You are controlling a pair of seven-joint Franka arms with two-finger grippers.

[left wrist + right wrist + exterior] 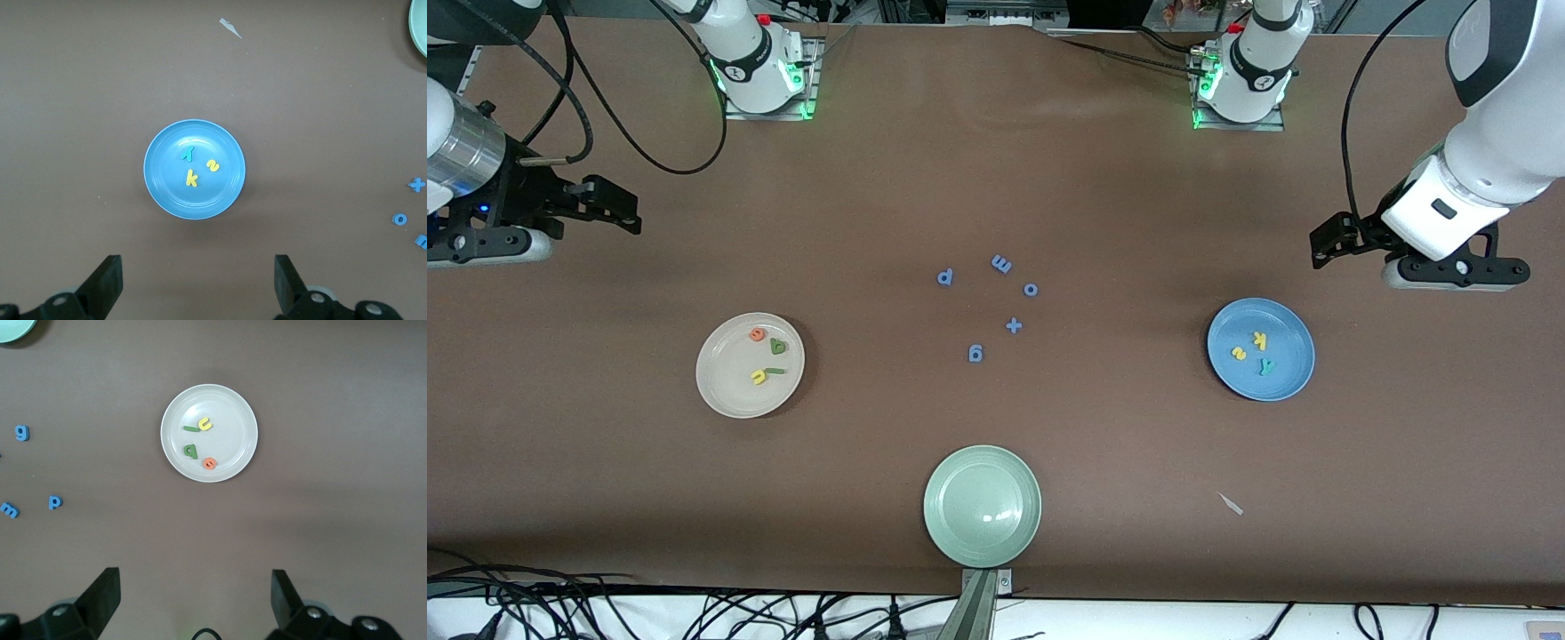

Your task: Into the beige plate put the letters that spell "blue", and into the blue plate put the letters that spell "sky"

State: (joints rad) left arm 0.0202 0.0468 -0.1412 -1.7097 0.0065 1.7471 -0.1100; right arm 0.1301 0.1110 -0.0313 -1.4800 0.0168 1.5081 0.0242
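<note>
The beige plate (pixel 720 391) (pixel 237 407) lies toward the right arm's end and holds the orange e (pixel 758 335), dark green b (pixel 779 347), green l (pixel 775 371) and yellow u (pixel 759 377). In the blue plate (pixel 1285 329) (pixel 167 193), toward the left arm's end, lie the yellow k (pixel 1260 339), yellow s (pixel 1239 353) and teal y (pixel 1265 365). My left gripper (pixel 1327 242) (pixel 199 280) hangs open and empty over bare table beside the blue plate. My right gripper (pixel 624 209) (pixel 195 597) is open and empty over bare table beside the beige plate.
Several blue letters lie loose mid-table, among them a p (pixel 946 277), an m (pixel 1001 264) and a g (pixel 975 354). A pale green plate (pixel 960 533) sits at the edge nearest the front camera. A small white scrap (pixel 1231 504) lies nearer that camera than the blue plate.
</note>
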